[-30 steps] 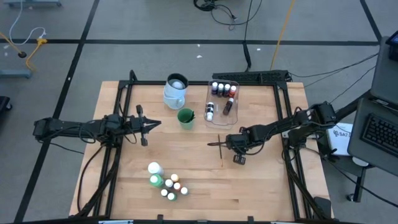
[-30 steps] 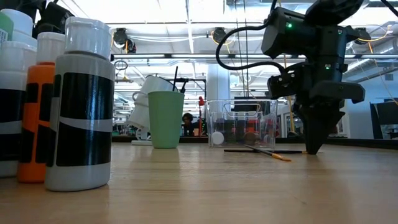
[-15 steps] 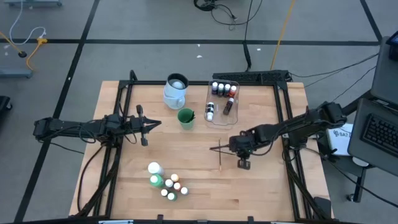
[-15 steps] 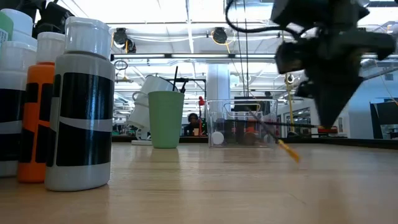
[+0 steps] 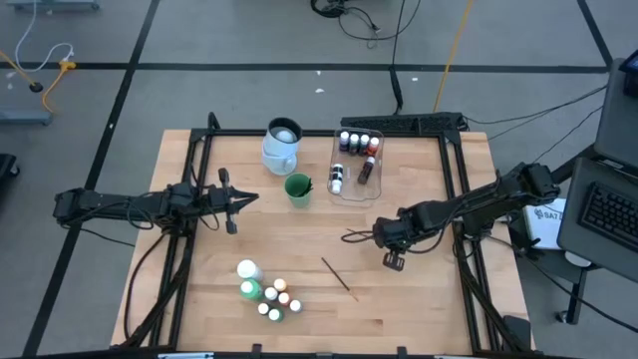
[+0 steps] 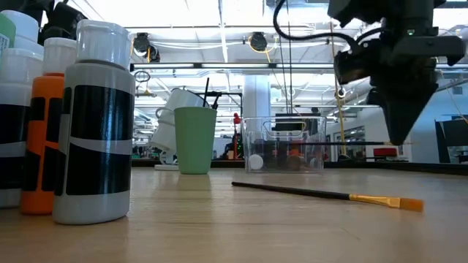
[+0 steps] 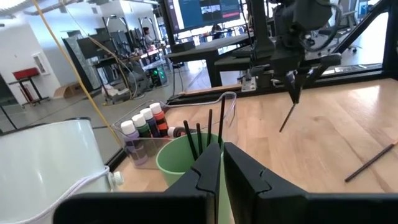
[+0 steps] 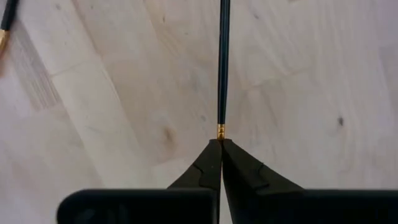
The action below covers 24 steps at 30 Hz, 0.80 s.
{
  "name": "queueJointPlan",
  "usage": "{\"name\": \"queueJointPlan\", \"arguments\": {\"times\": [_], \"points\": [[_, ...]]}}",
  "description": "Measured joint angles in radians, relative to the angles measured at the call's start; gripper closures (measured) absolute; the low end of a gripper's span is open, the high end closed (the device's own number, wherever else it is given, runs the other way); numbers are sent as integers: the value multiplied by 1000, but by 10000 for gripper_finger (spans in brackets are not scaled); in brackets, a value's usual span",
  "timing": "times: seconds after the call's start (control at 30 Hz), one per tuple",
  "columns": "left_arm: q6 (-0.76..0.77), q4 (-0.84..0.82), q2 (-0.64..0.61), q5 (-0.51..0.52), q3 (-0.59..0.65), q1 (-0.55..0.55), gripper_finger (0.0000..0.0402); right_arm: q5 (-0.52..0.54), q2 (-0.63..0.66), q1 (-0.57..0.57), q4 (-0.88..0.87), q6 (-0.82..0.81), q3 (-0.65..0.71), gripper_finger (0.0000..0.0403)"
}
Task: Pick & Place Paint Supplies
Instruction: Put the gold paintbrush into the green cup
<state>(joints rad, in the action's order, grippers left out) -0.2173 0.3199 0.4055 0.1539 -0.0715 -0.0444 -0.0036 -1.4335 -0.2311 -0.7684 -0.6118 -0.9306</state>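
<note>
Pale wooden tabletop [image 5: 299,239] spreads beneath me, ringed by grey lab floor and cables. At right of centre my right gripper [image 5: 377,235] hangs just above the boards, fingers clenched on the tip end of a thin dark brush [image 8: 224,62], which sticks out level towards the table's middle. A second brush [image 6: 322,194] lies loose and slanted on the wood nearby, its orange end clear of everything. My left gripper [image 5: 245,199] waits at the left side, fingers pressed together and empty, facing the green cup [image 5: 297,187] that holds more brushes. Behind the cup stand the jug [image 5: 281,145] and the clear tub [image 5: 357,160] with several small bottles inside. Near the front edge a cluster of bottles [image 5: 265,291] stands together.
</note>
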Motion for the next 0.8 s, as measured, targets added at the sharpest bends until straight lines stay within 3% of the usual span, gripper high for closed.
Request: {"name": "queueJointPlan", "arguments": {"times": [0.2,0.33,0.53,0.8], "points": [[1,58,0,-16,0,0,376,90,8,-9,228,113,0,403],[34,106,0,-124,0,0,376,131,8,-9,532,262,0,403],[63,164,0,-291,0,1,376,-29,8,-1,918,519,-1,403],[8,163,4,-285,0,0,376,-107,-80,87,1098,629,0,403]]}}
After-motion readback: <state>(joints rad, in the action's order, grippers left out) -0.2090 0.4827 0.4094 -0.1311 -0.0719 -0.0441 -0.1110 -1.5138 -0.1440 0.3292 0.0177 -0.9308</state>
